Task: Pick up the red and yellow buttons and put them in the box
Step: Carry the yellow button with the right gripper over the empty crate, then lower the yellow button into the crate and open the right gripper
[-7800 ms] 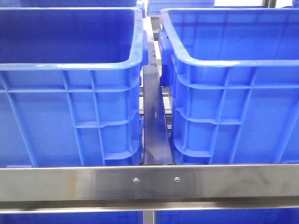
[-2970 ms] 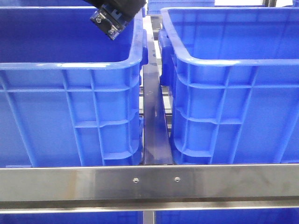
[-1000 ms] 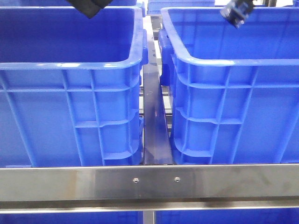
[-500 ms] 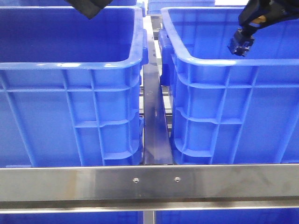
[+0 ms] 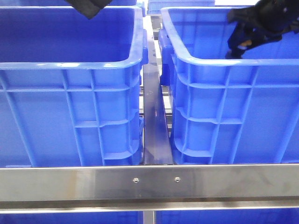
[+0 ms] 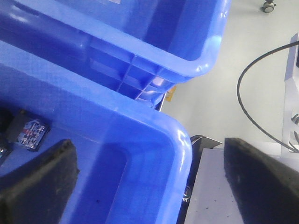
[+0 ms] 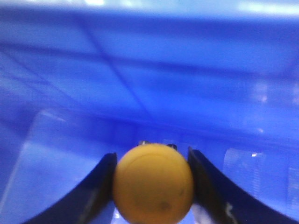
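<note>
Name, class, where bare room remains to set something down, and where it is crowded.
Free: the left crate, its visible inside bare below the left gripper but for some black parts. Crowded: the right crate, where the right gripper holds the yellow button.

We see even, bright overhead light, with pale glare streaks along the crate rim (image 5: pixel 70 65) and a soft sheen on the steel rail (image 5: pixel 149 183). In the right wrist view everything is soft: the yellow button (image 7: pixel 153 183) between the jaws blurs (the walls beyond more so).
</note>
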